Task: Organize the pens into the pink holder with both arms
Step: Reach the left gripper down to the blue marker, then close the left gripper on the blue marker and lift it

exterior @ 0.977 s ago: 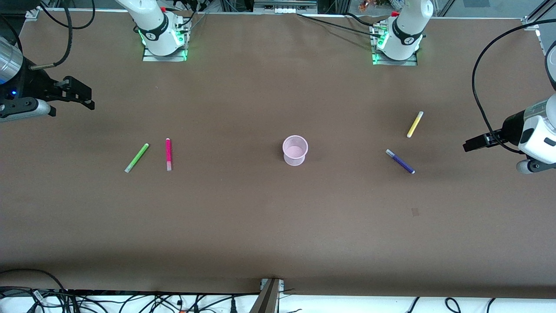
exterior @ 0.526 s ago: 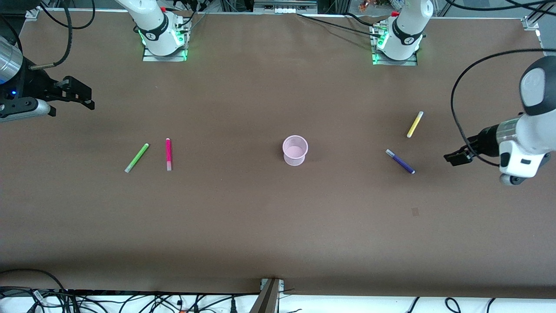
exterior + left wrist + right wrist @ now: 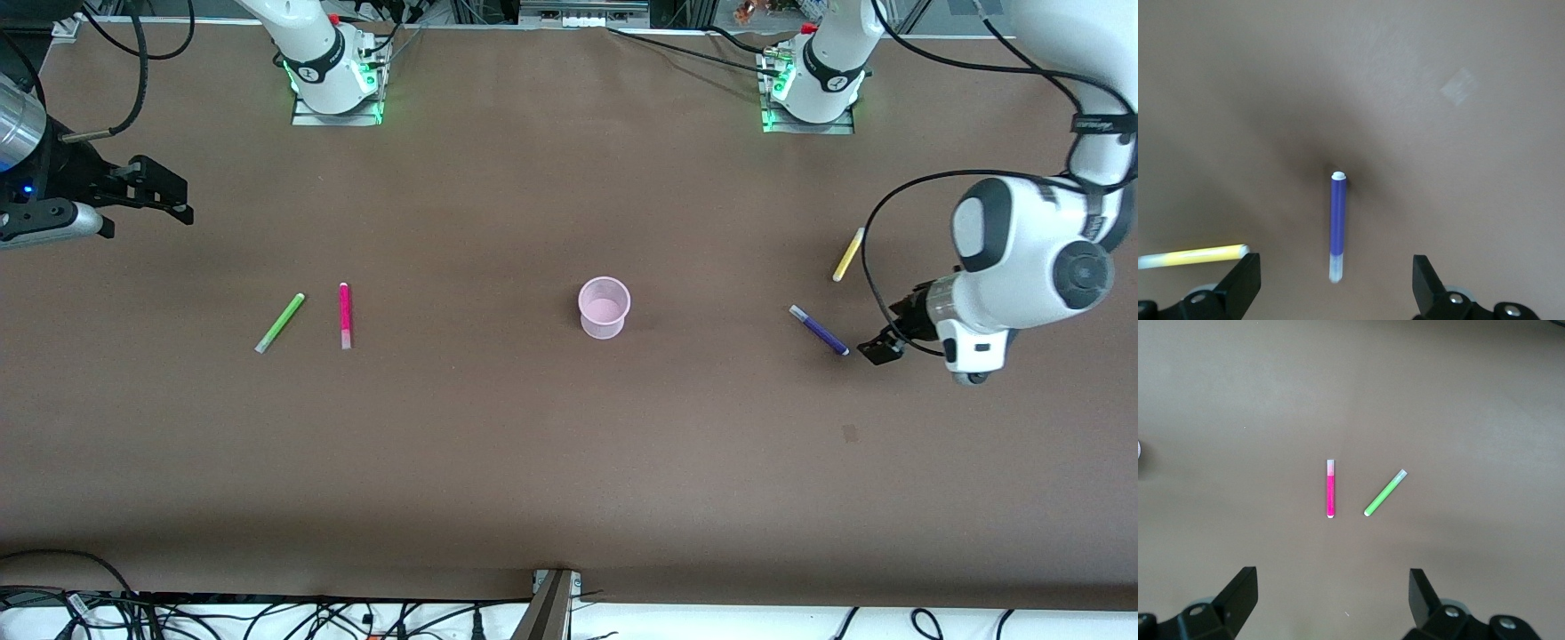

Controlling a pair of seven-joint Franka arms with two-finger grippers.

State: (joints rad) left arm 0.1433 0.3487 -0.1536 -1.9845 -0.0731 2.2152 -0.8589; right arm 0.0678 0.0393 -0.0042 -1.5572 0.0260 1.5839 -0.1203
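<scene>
Holder: pink cup, upright, mid-table. Nothing stands in it. Contents so far, judged from this: none.

Purple pen: flat on the table toward the left arm's end, well apart from the holder. Not gripped.

Yellow pen: flat, near the purple pen and farther from the front camera. Partly crossed by the left arm's cable. Not gripped.

Pink pen: flat toward the right arm's end, well apart from the holder. Not gripped.

Green pen: flat, just beside the pink pen, lying at a slant. Not gripped.

Left gripper: low over the table just beside the purple pen's near tip. Jaws spread wide, nothing between them; in the left wrist view the purple pen lies centred in the gap and the yellow pen lies beside one finger.

Right gripper: waits at the right arm's end of the table, up and well apart from its two pens. Jaws wide, empty.

Progress: none of four pens stowed. Step in hand, by my reading: the left arm's reach for the purple pen. Left to do: grasp, carry and drop, for all four.
</scene>
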